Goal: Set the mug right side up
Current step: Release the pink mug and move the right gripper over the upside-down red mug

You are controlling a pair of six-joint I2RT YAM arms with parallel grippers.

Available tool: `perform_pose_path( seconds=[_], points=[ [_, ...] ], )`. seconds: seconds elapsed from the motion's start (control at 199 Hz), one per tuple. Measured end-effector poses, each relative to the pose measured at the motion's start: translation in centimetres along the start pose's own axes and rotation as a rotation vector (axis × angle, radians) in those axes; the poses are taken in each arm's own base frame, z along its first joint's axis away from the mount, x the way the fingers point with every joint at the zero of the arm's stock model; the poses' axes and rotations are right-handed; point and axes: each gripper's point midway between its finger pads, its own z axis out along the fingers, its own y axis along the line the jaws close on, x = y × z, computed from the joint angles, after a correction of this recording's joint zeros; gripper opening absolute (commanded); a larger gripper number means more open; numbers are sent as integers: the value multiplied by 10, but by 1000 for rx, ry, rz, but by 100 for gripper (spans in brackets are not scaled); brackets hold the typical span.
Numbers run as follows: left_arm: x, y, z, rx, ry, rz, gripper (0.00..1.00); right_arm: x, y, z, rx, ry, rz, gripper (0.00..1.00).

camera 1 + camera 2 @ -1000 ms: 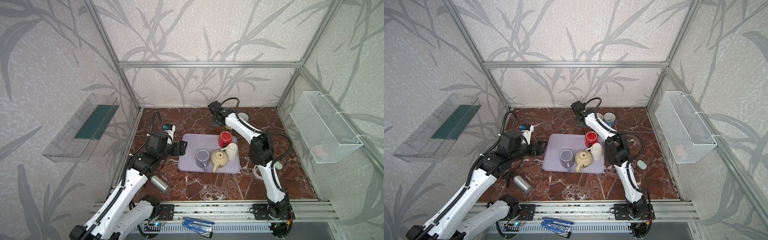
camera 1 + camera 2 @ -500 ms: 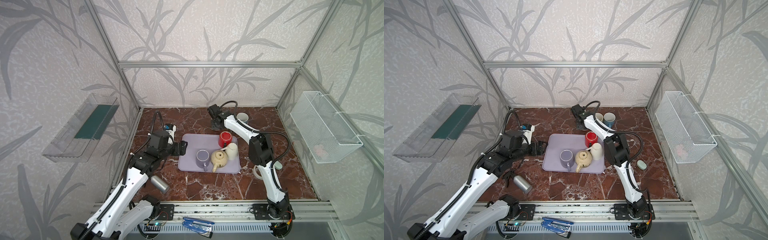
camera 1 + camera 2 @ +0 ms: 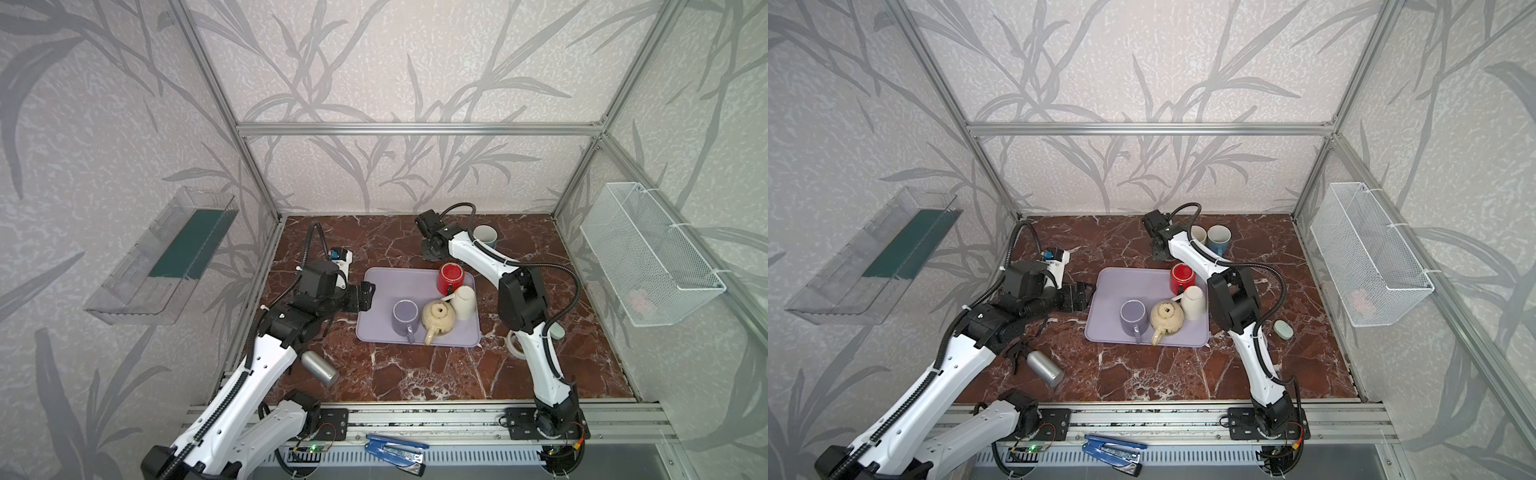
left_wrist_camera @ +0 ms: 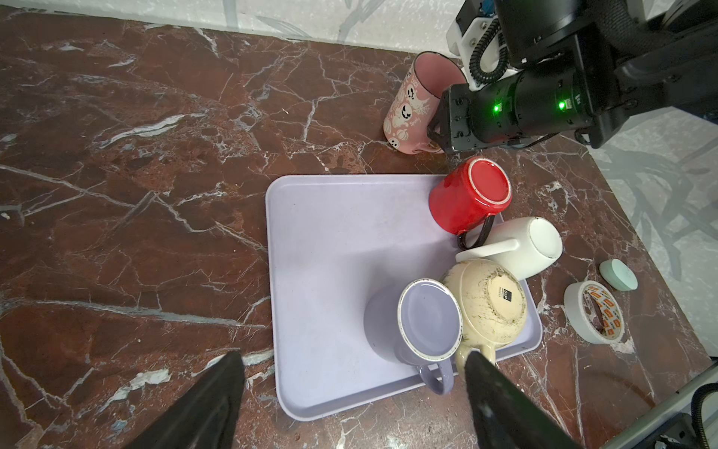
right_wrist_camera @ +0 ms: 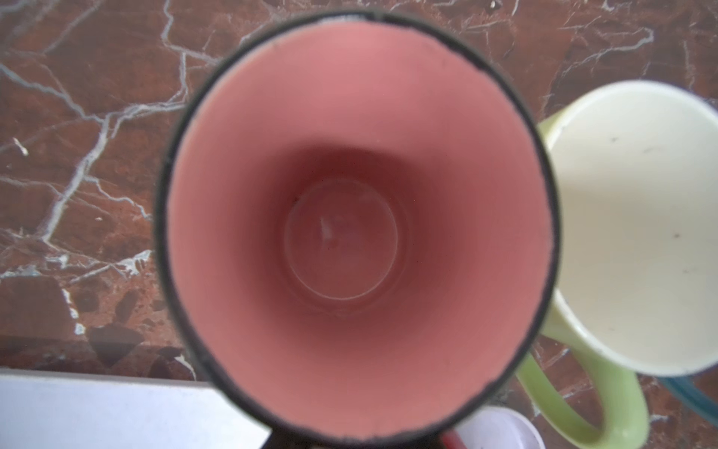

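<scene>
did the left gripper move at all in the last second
No. In both top views the left gripper still hovers open just off the left edge of the purple tray, as it did a second ago.

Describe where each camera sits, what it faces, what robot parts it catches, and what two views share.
Top views: high in front, looking down on the table; left arm and right arm show.
Left wrist: left of the lavender tray, facing it; open left gripper, right arm.
Right wrist: straight above the pink mug, looking in; no robot part clear.
Shared: both wrist views show the pink mug.
</scene>
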Motion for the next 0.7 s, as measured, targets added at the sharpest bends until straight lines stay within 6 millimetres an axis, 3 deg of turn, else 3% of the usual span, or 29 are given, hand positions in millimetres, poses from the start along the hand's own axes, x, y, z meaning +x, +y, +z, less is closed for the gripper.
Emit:
perform_pose_path(
  seconds=[0.15, 0.331, 0.547, 0.702],
  points=[
    [1, 0, 1, -2, 5, 0, 87, -1, -2, -9, -14, -12, 1, 54],
    [2, 1, 3, -3, 10, 0, 87, -11, -2, -28, -42, -46, -4, 62],
    [2, 1, 3, -6, 11, 2, 87, -13, -13, -69, -78, -84, -38, 76],
    [3, 1, 5, -8, 19, 11, 87, -2, -28, -95, -104, -97, -64, 77]
  ],
)
